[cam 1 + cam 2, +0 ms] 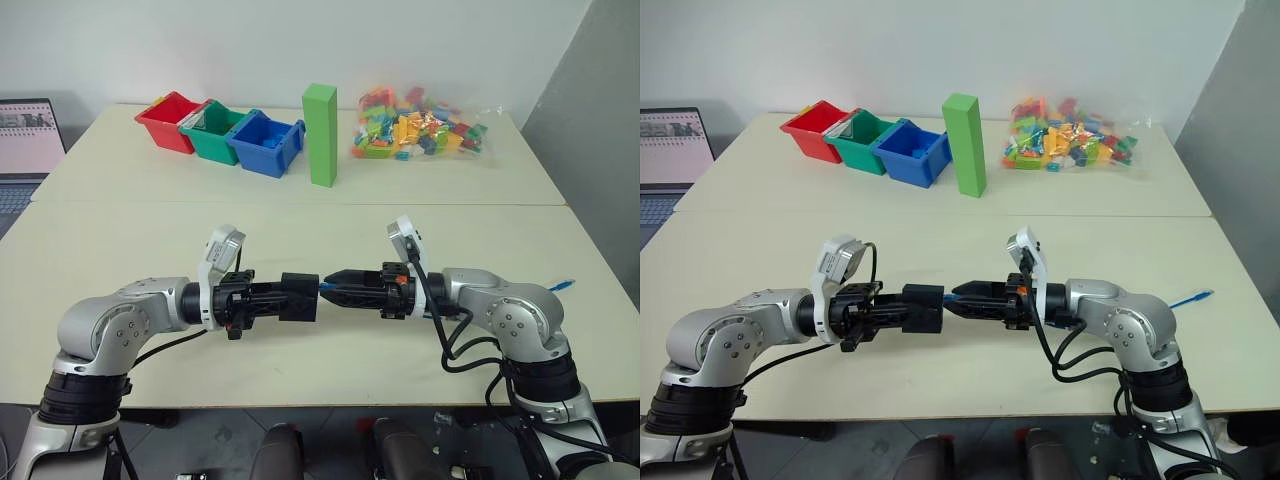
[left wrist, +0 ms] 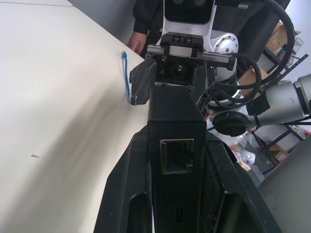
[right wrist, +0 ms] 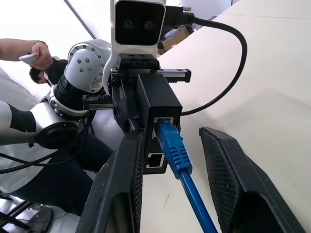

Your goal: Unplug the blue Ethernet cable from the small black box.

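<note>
Holding the small black box point(image 1: 299, 297) firmly between its closed fingers, the left pincer point(image 1: 290, 298) keeps it level above the worktop point(image 1: 300, 230). The blue Ethernet cable point(image 3: 176, 150) is plugged into the box's port. The right pincer point(image 1: 335, 287) faces it with fingers partly apart on both sides of the plug, not touching it.

- In my head views, the blue Ethernet cable point(image 1: 323, 287) shows as a sliver between my right gripper point(image 1: 335, 285) and the small black box point(image 1: 298, 296); I cannot tell there whether the plug is seated.
- My right arm hides the cable's run, up to its far end at the table edge.
- A person's hand point(image 3: 40, 53) is partly cut off by the picture edge.
</note>
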